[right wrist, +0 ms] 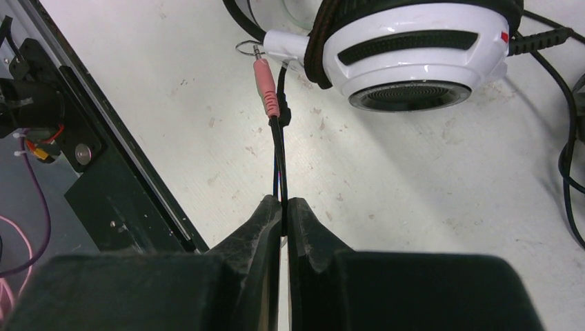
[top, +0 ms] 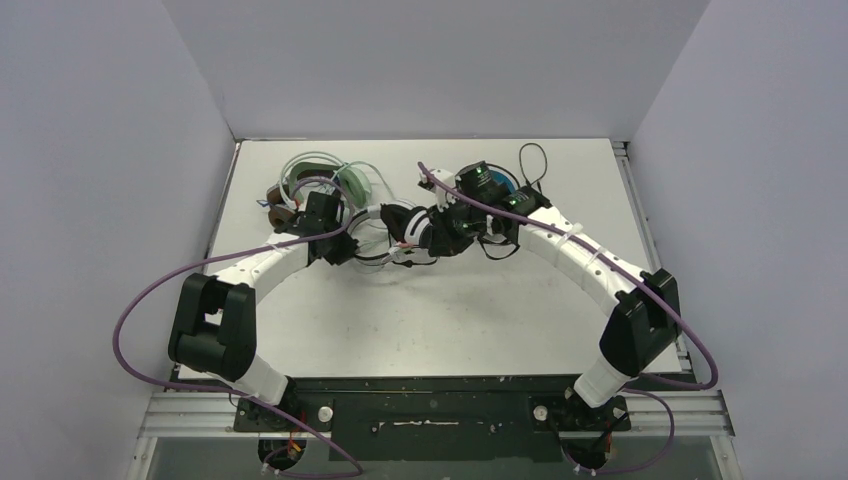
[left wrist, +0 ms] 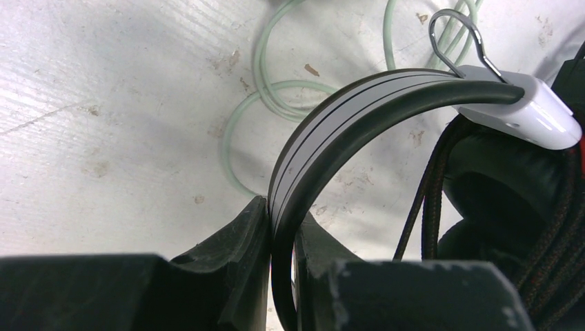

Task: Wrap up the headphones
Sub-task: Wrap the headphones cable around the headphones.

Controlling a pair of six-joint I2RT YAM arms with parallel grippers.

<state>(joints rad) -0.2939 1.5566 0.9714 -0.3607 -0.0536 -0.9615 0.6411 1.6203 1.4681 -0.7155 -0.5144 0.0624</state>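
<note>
Plain grey walls (top: 430, 60), scuffed white worktop (top: 450, 320), left claw (left wrist: 279, 217) clamped on white black-striped headband (left wrist: 331, 117), right claw (right wrist: 283, 207) pinching thin black cord (right wrist: 278, 152), pink plug.

The left arm (top: 285, 255) is covering part of the brown headset (top: 278, 208); the white headset's earcup (right wrist: 414, 55) is running off the top edge.

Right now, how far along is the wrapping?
Done: most of the white headset's cord is wound; the mint cord lies loose. In hand: left gripper shut on the white headband, right gripper pinching a black cord below its pink plug. Left: winding the rest of that cord, then the mint headset, brown headset and black headset.
</note>
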